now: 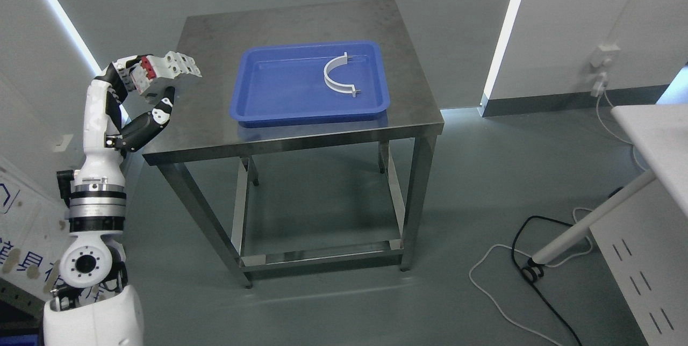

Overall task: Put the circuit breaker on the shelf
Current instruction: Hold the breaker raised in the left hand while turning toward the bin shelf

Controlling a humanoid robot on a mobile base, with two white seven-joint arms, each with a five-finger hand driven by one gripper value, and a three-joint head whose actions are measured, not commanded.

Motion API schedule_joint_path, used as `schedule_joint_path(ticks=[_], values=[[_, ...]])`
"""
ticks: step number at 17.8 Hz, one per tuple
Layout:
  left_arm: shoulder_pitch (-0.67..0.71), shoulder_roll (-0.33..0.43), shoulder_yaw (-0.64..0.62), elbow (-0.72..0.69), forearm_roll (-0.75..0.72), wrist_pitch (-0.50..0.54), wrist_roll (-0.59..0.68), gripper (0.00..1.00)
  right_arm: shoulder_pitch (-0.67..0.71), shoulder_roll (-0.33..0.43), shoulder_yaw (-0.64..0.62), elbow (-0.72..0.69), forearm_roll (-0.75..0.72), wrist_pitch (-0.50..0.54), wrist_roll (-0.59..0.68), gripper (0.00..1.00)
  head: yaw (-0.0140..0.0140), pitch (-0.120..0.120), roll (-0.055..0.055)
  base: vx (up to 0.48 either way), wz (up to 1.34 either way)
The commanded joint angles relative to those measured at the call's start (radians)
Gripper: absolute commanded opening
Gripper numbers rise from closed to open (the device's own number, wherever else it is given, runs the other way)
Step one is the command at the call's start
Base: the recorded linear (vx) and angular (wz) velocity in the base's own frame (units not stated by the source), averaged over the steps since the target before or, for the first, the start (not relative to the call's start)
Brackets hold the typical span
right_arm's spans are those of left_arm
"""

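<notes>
My left hand (153,80) is raised beside the left edge of the steel table (301,125). Its fingers (180,65) are curled around a white circuit breaker with a red face (146,73), held in the air well above table-top height. The thumb (161,109) sits below the breaker. My left arm (97,174) rises from the lower left. No shelf shows in the head view. My right arm is out of view.
A blue tray (258,104) lies on the table and holds a white curved bracket (336,74). A white desk (661,131) with a slanted leg stands at the right. Cables (516,260) lie on the floor near it.
</notes>
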Motion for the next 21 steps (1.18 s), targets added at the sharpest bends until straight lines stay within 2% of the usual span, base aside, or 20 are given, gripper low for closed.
schedule_joint_path(ticks=[1,17,21], values=[[0.021,0.011,-0.017,-0.098,0.002,-0.015,-0.027,0.16,0.0,-0.017,0.02,0.0,0.0,0.065,0.0,1.0,0.0,0.0,0.0,-0.359,0.0],[-0.055,0.011,-0.029,-0.112,0.001,-0.068,-0.035,0.16,0.0,-0.017,0.02,0.0,0.0,0.065,0.0,1.0,0.0,0.0,0.0,-0.338,0.2],[-0.107,0.011,-0.029,-0.11,0.001,-0.059,-0.142,0.16,0.0,-0.017,0.02,0.0,0.0,0.065,0.0,1.0,0.0,0.0,0.0,-0.325,0.81]])
